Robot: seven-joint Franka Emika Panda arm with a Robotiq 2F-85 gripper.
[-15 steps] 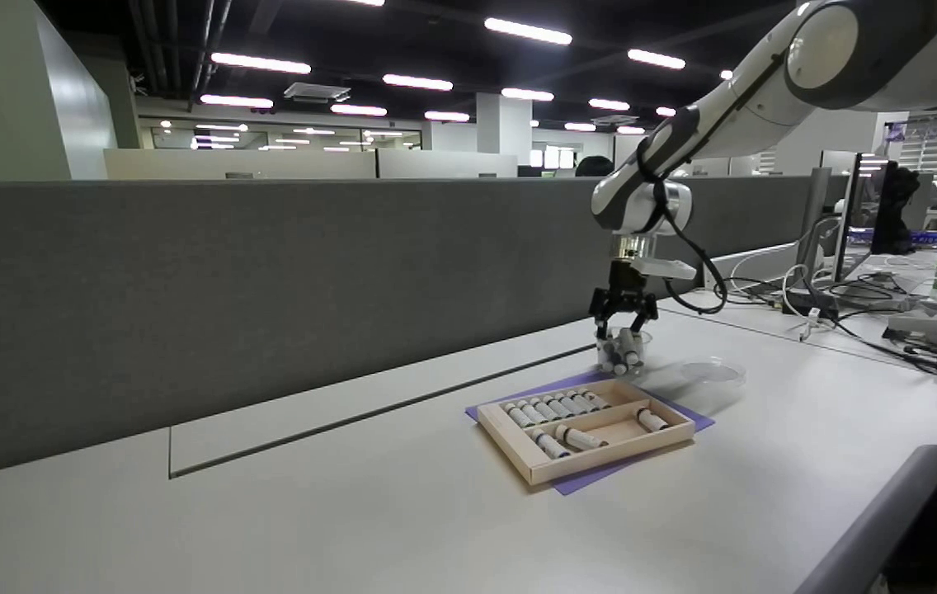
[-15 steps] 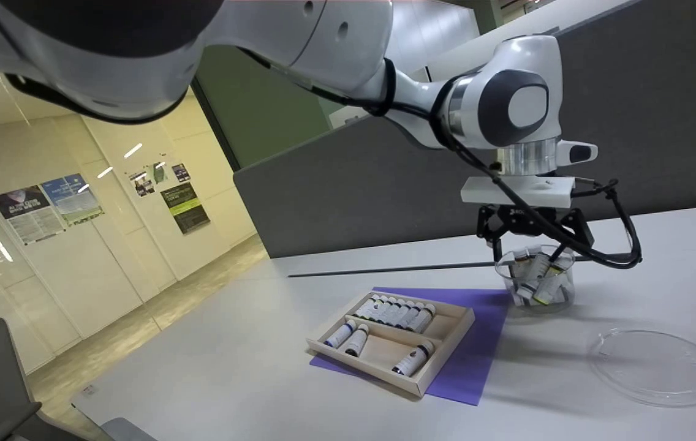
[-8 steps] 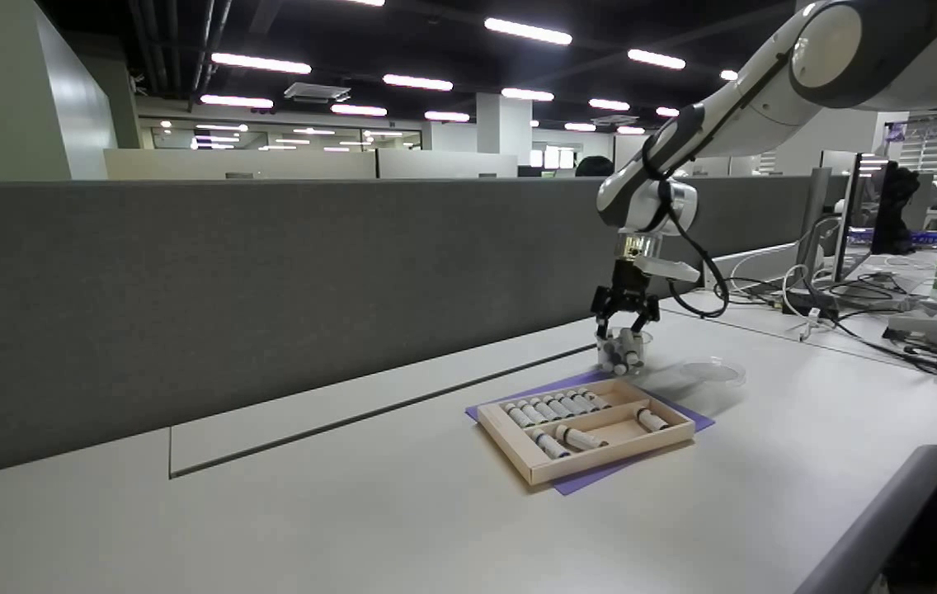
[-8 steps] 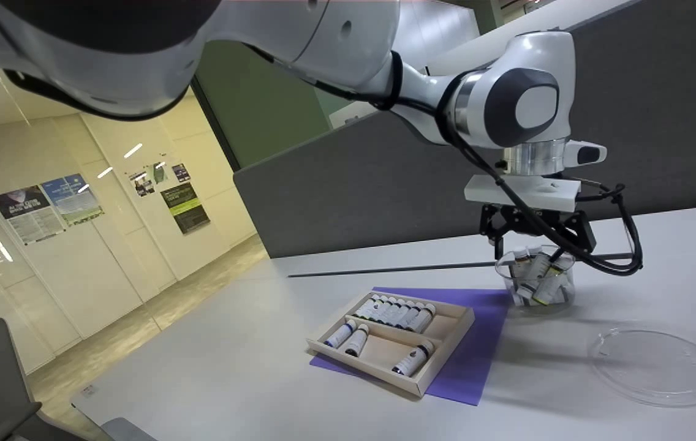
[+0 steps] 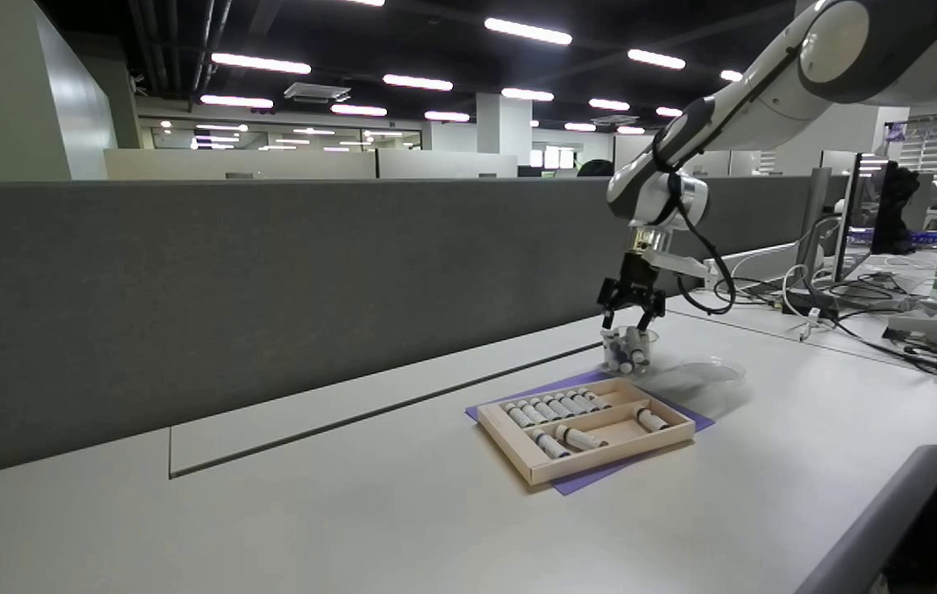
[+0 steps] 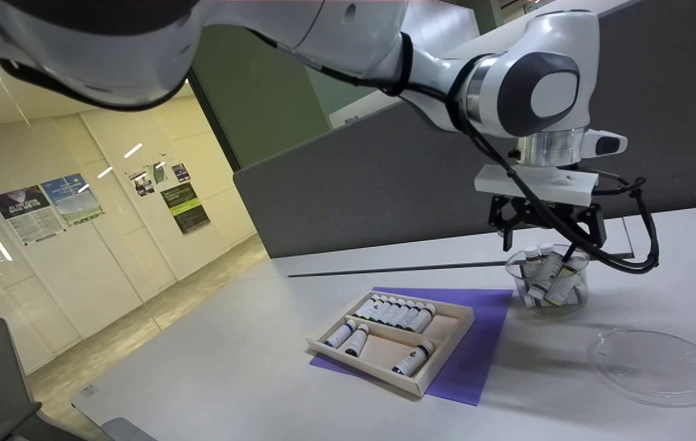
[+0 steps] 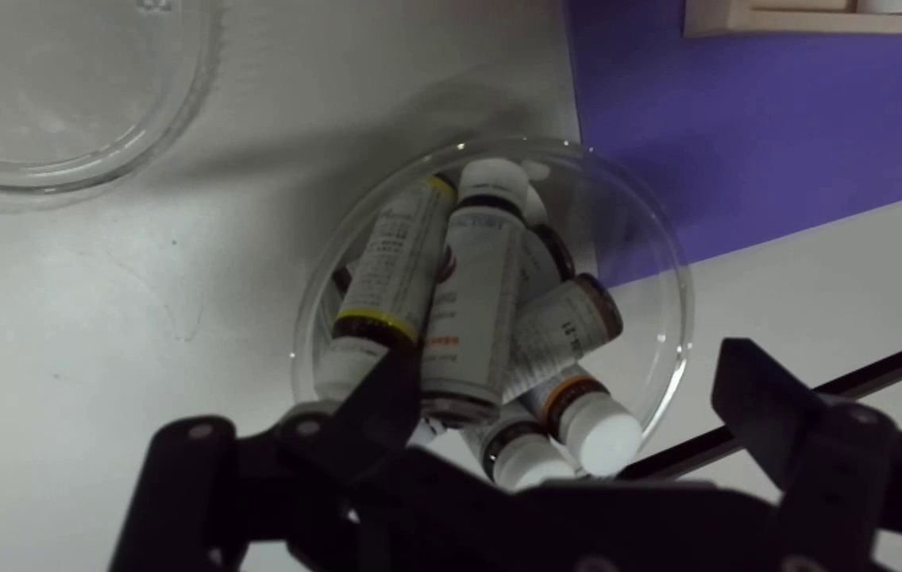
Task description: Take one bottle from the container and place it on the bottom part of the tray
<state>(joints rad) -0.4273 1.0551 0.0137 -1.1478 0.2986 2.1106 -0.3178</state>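
My spread, empty gripper (image 7: 568,351) should re-aim: the container (image 7: 641,230) slides along the back edge of the tabletop (image 6: 213,367), away from the tray (image 6: 385,352)

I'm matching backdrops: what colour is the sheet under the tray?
The sheet is purple, clearest in an exterior view.

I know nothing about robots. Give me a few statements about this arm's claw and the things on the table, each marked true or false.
1. The gripper is open. True.
2. One section of the tray holds three bottles. True.
3. Nothing lies under the tray. False: a purple sheet does.
4. The container is see-through. True.
5. Everything in the container stands upright. False: several bottles in it lie at a slant.
6. The container is covered. False: it is open at the top, and a clear disc lies apart from it.
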